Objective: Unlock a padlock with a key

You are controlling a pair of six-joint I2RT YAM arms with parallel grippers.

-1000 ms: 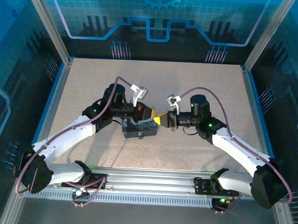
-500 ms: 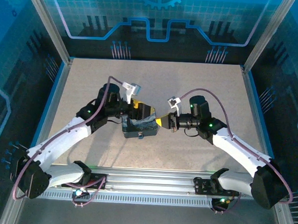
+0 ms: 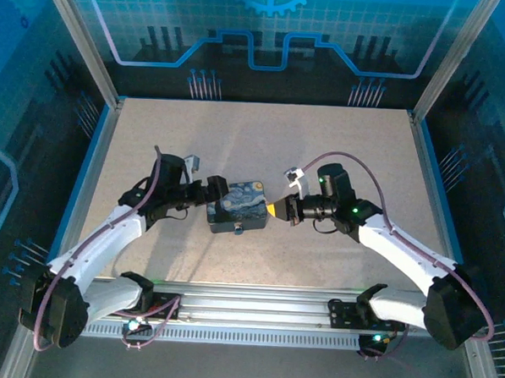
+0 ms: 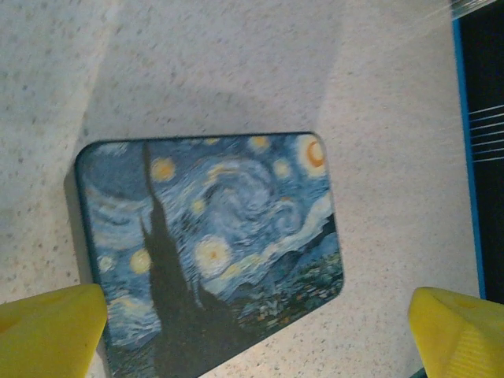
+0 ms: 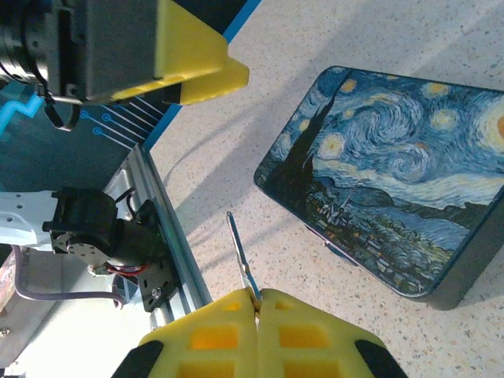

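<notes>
Two changes are noted at the left gripper (image 3: 212, 191): its jaws have been spread wide and drawn back left of the box (image 3: 239, 203), so the key is left to the right gripper alone. The key (image 5: 240, 248) is pinched in the right gripper (image 5: 257, 303); the padlock (image 3: 238, 229) appears hung at the box's near edge.

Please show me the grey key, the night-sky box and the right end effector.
Thin dark-grey metal key (image 5: 240, 252), right wrist view, middle of its blade.
Dark-blue rectangular box with night-sky print (image 4: 213, 244), left wrist view, centre of its lid.
Right end effector (image 3: 273, 210), top external view, between its yellow fingertips.
</notes>
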